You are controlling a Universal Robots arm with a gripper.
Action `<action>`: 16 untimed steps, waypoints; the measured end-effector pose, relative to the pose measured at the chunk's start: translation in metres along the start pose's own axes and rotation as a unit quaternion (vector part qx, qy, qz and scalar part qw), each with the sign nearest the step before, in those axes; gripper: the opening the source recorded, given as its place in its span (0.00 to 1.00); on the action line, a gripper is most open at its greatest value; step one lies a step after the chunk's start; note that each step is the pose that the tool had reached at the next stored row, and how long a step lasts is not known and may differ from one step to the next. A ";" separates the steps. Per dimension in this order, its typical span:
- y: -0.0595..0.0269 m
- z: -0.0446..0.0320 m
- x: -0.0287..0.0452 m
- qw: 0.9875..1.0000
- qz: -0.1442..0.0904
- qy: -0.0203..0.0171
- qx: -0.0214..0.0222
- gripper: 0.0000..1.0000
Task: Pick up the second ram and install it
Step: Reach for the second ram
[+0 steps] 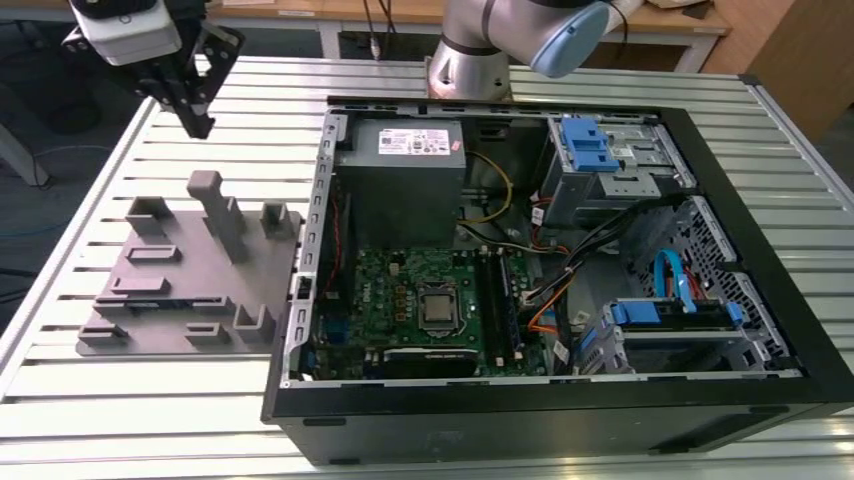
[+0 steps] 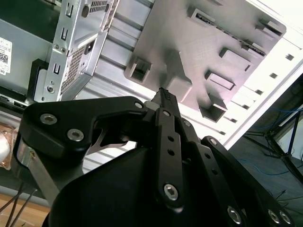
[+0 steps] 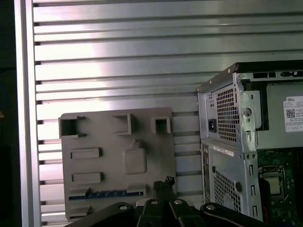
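Note:
The second ram [image 3: 105, 194] is a thin dark strip with a bluish edge. It lies in a slot of the grey fixture tray [image 3: 142, 130]. In the exterior view the ram [image 1: 139, 300] sits at the tray's [image 1: 174, 275] near left part. My gripper [image 1: 200, 125] hangs above the table beyond the tray's far end, apart from the ram. Its black fingertips [image 3: 163, 183] are pressed together with nothing between them. The second wrist view shows the gripper [image 2: 163, 92] pointing at the tray [image 2: 199, 52].
An open computer case [image 1: 320, 250] lies on the slatted metal table [image 1: 107, 400], at the exterior view's right of the tray. Inside are the motherboard [image 1: 400, 285] with its CPU [image 1: 438, 310], memory slots [image 1: 501, 295], a power supply [image 1: 400, 160] and cables. Grey blocks [image 1: 220, 215] stand up from the tray.

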State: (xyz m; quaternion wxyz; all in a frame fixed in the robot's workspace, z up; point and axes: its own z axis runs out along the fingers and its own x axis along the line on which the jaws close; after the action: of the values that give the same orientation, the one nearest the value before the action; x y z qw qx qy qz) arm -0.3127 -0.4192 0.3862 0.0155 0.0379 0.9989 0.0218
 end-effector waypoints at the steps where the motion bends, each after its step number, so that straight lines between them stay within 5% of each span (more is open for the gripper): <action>1: -0.0009 0.0003 0.0006 1.000 0.000 0.000 0.000 0.07; 16: -0.0197 0.0097 0.0050 1.000 0.000 0.000 0.000 0.07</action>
State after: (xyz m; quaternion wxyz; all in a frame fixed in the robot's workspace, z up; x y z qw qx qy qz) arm -0.3189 -0.4381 0.3754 0.0155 0.0378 0.9989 0.0218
